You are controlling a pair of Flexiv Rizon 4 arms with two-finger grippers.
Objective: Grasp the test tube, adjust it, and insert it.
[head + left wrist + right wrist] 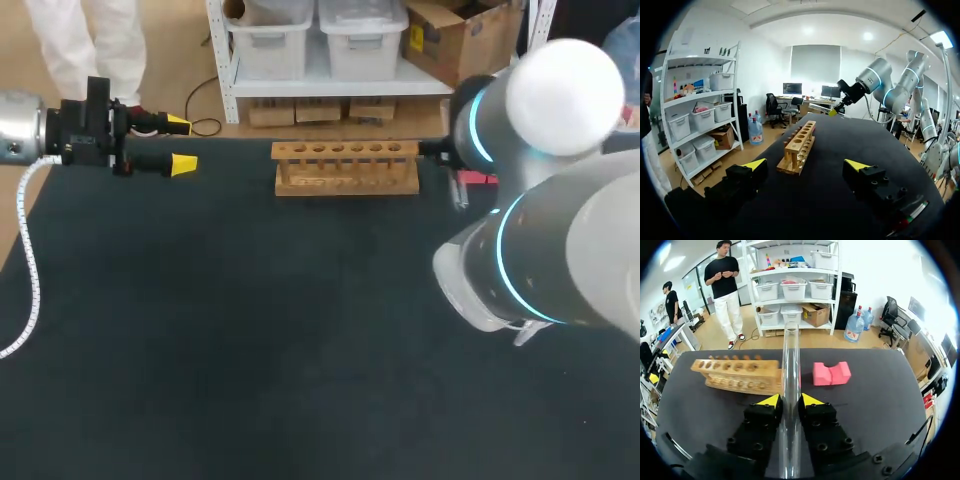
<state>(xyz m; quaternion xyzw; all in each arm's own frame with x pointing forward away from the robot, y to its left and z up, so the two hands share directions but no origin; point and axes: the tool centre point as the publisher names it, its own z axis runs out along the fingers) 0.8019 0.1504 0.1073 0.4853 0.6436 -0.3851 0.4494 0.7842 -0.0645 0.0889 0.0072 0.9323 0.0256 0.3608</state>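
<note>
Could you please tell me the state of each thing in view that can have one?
right gripper: shut on the test tube
test tube: held, not in the rack
left gripper: open, empty
rack: upright, holes empty
pink block: lying on the table beside the rack

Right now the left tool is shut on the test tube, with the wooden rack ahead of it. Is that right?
Not quite: the right tool, not the left, is shut on the test tube, with the wooden rack ahead of it. The right wrist view shows it. The left tool is open.
</note>
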